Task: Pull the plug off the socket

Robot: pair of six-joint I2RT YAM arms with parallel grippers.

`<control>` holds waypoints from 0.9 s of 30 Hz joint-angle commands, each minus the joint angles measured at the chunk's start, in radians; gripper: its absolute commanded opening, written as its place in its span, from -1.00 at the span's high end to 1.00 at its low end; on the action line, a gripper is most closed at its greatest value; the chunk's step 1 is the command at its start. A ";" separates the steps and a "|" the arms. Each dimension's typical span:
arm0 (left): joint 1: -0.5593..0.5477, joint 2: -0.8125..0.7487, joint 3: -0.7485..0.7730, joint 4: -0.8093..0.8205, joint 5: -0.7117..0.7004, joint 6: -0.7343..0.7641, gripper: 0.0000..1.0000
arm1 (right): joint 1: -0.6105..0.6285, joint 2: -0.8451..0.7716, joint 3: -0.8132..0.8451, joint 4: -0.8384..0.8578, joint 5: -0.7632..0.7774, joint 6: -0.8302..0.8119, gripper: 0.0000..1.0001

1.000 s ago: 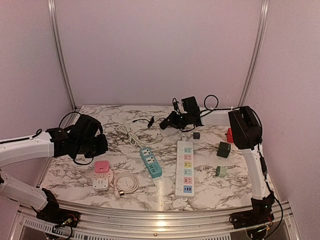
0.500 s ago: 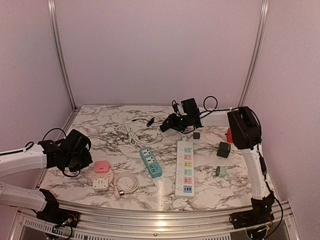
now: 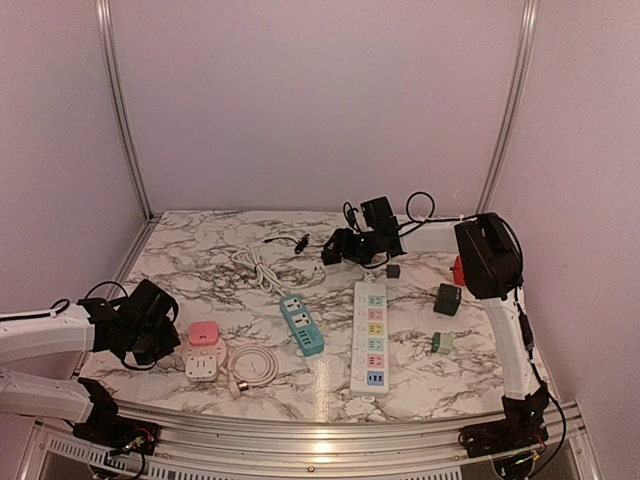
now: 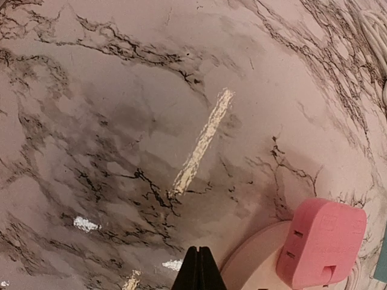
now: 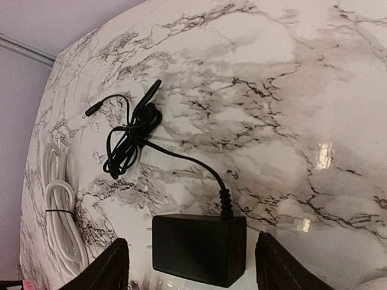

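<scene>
A pink plug point(image 3: 204, 333) point(image 4: 320, 241) sits in a cream round socket point(image 3: 203, 366) point(image 4: 257, 263) at the front left of the marble table. My left gripper point(image 3: 172, 338) point(image 4: 199, 269) is shut and empty, hovering just left of that socket. At the far middle, my right gripper point(image 3: 336, 250) point(image 5: 193, 266) is open. A black adapter plug point(image 5: 199, 248) lies flat on the marble between its fingers, touching neither, its prongs pointing left. Its thin black cord point(image 5: 130, 136) trails away in a loose bundle.
A white power strip point(image 3: 370, 335) and a teal one point(image 3: 301, 324) lie mid-table. A coiled white cable point(image 3: 255, 365) rests beside the cream socket, another white cable point(image 3: 258, 268) point(image 5: 57, 205) further back. Dark green point(image 3: 446, 298), light green point(image 3: 441, 343) and red point(image 3: 458, 270) adapters sit at the right.
My right gripper has opened around the black adapter, which now lies free on the table. My left arm has drawn back toward the near left and dropped lower, still shut.
</scene>
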 commanded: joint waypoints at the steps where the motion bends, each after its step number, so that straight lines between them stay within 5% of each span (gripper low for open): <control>1: 0.004 0.003 -0.029 0.031 0.055 -0.019 1.00 | 0.009 -0.046 0.017 -0.071 0.075 -0.035 -0.40; 12: -0.046 0.090 -0.021 0.128 0.130 -0.029 1.00 | 0.051 -0.194 -0.034 -0.122 0.202 -0.096 -0.42; 27: -0.151 0.437 0.255 0.272 0.175 0.039 1.00 | 0.177 -0.416 -0.235 -0.146 0.307 -0.181 -0.42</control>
